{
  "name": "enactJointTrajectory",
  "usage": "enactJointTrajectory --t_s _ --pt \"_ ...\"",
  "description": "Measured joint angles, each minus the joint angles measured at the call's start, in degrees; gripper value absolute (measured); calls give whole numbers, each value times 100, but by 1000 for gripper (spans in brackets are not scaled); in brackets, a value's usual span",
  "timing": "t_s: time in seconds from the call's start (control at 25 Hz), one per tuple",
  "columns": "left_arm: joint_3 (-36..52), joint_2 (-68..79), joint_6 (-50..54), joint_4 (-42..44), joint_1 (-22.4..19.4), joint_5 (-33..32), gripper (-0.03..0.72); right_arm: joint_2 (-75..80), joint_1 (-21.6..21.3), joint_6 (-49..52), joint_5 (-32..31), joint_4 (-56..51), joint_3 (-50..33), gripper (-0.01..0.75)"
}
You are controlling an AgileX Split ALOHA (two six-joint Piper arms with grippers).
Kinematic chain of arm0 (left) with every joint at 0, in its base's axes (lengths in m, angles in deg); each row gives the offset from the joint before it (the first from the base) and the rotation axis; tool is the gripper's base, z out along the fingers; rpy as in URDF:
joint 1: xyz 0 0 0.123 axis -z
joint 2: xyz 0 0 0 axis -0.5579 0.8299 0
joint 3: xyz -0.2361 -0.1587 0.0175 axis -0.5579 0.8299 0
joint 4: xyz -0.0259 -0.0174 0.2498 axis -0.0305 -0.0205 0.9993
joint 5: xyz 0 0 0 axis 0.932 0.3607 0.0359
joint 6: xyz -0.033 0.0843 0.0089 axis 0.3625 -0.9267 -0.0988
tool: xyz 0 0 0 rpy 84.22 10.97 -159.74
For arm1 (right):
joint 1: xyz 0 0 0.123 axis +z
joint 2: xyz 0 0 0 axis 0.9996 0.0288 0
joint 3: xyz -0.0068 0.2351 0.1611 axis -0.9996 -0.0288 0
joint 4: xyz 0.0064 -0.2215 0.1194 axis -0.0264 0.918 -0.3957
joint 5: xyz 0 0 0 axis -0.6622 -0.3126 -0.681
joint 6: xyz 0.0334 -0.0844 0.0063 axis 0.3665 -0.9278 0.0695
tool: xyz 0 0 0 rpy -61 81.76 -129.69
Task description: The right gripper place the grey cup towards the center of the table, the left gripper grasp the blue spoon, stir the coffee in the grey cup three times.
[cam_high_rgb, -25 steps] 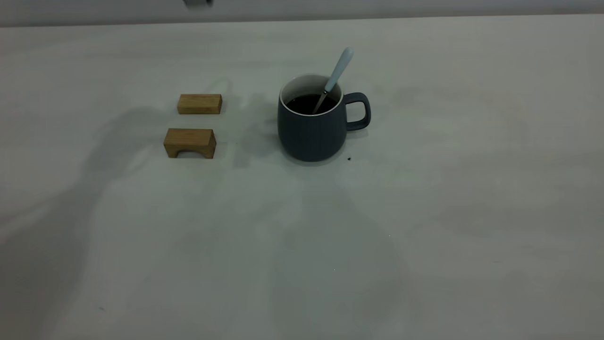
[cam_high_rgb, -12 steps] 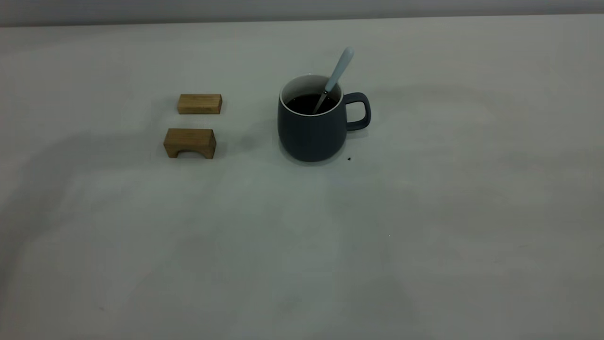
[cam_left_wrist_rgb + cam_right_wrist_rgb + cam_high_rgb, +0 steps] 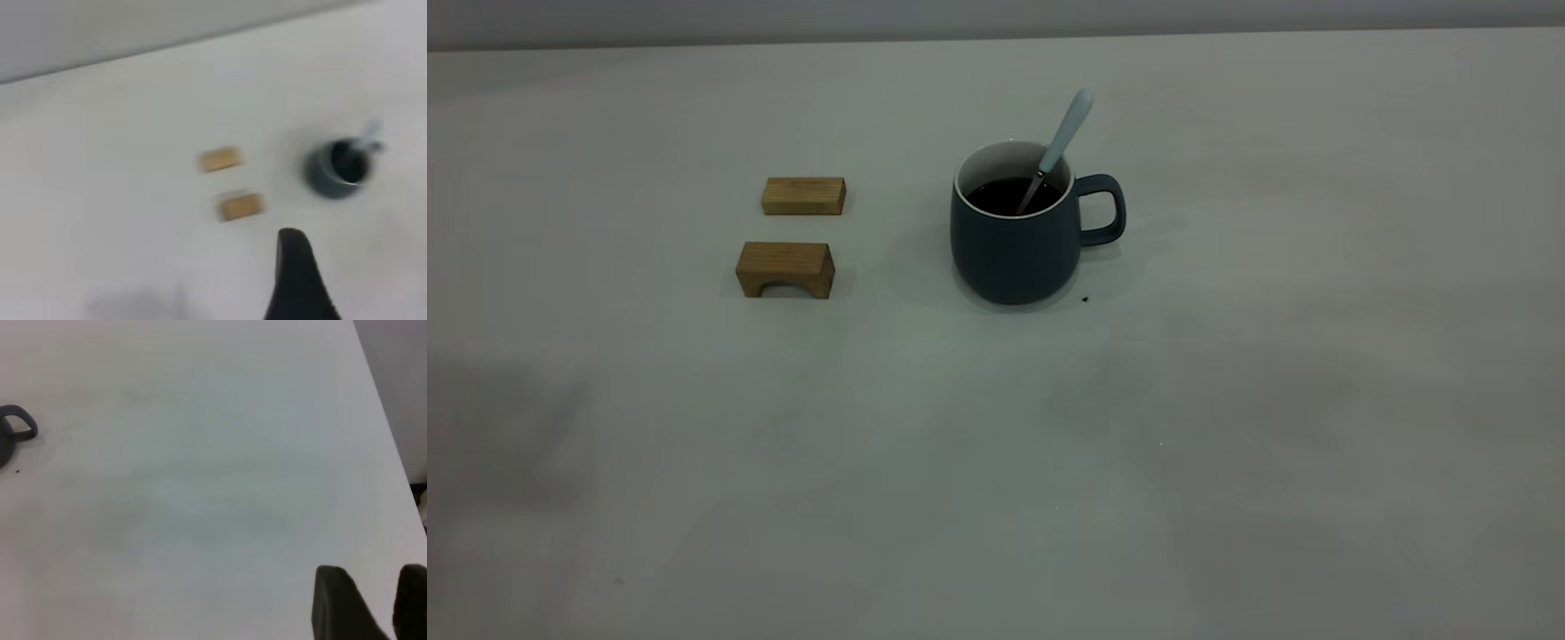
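The grey cup [image 3: 1009, 253] stands upright near the middle of the table [image 3: 1227, 400], its handle pointing right. It holds dark coffee [image 3: 1005, 194]. The blue spoon [image 3: 1065, 133] leans in the cup, resting on the rim above the handle, with nothing holding it. Neither gripper shows in the exterior view. In the left wrist view my left gripper [image 3: 371, 280] is high and far from the cup [image 3: 333, 175], with one dark finger [image 3: 293, 273] in sight and wide bare table beside it. My right gripper [image 3: 373, 577] hovers far from the cup's handle [image 3: 19, 427], a narrow empty gap between its fingers.
Two small wooden blocks lie left of the cup: a flat one [image 3: 803, 196] farther back and an arched one [image 3: 784, 268] nearer. A tiny dark speck [image 3: 1085, 299] sits by the cup's base. The table's side edge [image 3: 390, 460] runs past the right gripper.
The arms' shadows have drawn away from the table's middle, and a dark part at the exterior view's top edge is gone. Cup, spoon and blocks have stayed put.
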Motion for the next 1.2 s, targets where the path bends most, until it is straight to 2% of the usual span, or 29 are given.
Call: enactJointTrajectory --t_s 0.2,0.6,0.72,0.88,1.2 --pt "1001 -1059 566 720 -12 0 537 0 0 0 0 0 0 239" --pt "4683 -3585 610 1088 -12 32 537 0 0 0 0 0 0 239" --pt "5478 -4267 610 1164 -12 242 537 0 0 0 0 0 0 239" --pt "5991 -5091 713 1164 -12 502 537 0 0 0 0 0 0 239" --pt "6149 -6582 811 1183 -12 227 537 0 0 0 0 0 0 239"
